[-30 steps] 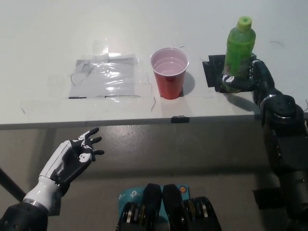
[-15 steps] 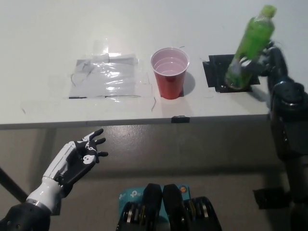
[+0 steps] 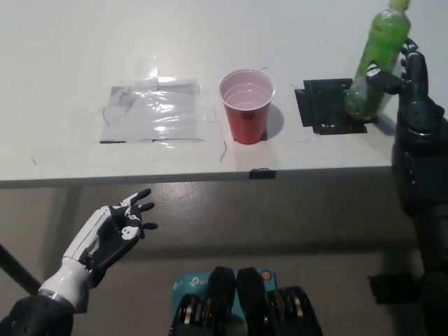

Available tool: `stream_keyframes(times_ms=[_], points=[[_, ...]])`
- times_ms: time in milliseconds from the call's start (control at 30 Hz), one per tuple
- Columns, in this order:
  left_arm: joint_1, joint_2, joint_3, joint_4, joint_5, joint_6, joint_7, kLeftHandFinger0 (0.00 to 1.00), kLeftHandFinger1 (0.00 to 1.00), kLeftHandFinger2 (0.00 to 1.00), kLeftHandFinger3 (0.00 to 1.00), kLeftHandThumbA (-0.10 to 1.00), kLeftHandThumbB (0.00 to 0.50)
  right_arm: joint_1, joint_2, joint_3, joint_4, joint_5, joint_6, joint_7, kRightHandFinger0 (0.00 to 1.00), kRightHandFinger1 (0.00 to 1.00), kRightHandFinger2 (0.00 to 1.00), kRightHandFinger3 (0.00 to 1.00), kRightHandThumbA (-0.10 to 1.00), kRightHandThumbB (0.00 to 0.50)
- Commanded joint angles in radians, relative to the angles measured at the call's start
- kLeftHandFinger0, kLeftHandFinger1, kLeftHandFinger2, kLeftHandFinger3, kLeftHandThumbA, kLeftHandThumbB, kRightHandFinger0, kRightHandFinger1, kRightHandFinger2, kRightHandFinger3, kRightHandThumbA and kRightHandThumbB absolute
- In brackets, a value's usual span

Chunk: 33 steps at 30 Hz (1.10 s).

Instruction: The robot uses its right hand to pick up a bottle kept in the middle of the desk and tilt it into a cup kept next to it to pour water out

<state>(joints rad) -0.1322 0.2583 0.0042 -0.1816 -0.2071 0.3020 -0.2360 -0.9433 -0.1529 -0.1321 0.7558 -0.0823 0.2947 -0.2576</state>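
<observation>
A green bottle (image 3: 378, 59) with a green cap is held off the desk at the far right, leaning slightly right, above the right end of a black tape patch (image 3: 325, 105). My black right hand (image 3: 404, 70) is shut on the bottle's lower half from the right. A red cup (image 3: 247, 105) stands upright on the white desk (image 3: 210, 42), left of the black patch, with a pale inside and clear of the bottle. My white left hand (image 3: 115, 227) rests open below the desk's front edge at the lower left.
A clear plastic sheet (image 3: 154, 112) is taped flat on the desk left of the cup. A small black clip (image 3: 261, 173) sits on the desk's front edge. The floor below is grey-brown.
My right hand has lifted the bottle off the black patch and carried it up and to the right; it tilted on the way. The left hand barely moved.
</observation>
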Motion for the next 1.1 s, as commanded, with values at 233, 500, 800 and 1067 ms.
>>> stream_keyframes(times_ms=[233, 500, 800, 1067], points=[[-0.030, 0.020, -0.008, -0.009, 0.021, -0.039, -0.030, 0.76, 0.93, 1.00, 1.00, 0.58, 0.267, -0.035, -0.003, 0.017, -0.046, -0.005, -0.195, -0.016, 0.00, 0.00, 0.00, 1.00, 0.01, 0.055], [-0.031, 0.018, -0.009, -0.015, 0.034, -0.028, -0.029, 0.77, 0.94, 1.00, 1.00, 0.58, 0.247, -0.030, -0.042, 0.072, -0.055, -0.049, -0.224, -0.015, 0.00, 0.00, 0.14, 0.17, -0.10, 0.000], [-0.023, 0.022, -0.006, -0.020, 0.032, -0.032, -0.039, 0.77, 0.95, 1.00, 1.00, 0.57, 0.213, 0.003, -0.067, 0.104, -0.062, -0.086, -0.285, -0.020, 0.00, 0.00, 0.15, 0.19, -0.10, 0.000], [-0.023, 0.034, -0.004, -0.026, 0.044, -0.028, -0.042, 0.77, 0.95, 1.00, 1.00, 0.57, 0.193, 0.016, -0.216, 0.320, -0.137, -0.292, -0.295, 0.029, 0.00, 0.00, 0.16, 0.24, -0.10, 0.001]])
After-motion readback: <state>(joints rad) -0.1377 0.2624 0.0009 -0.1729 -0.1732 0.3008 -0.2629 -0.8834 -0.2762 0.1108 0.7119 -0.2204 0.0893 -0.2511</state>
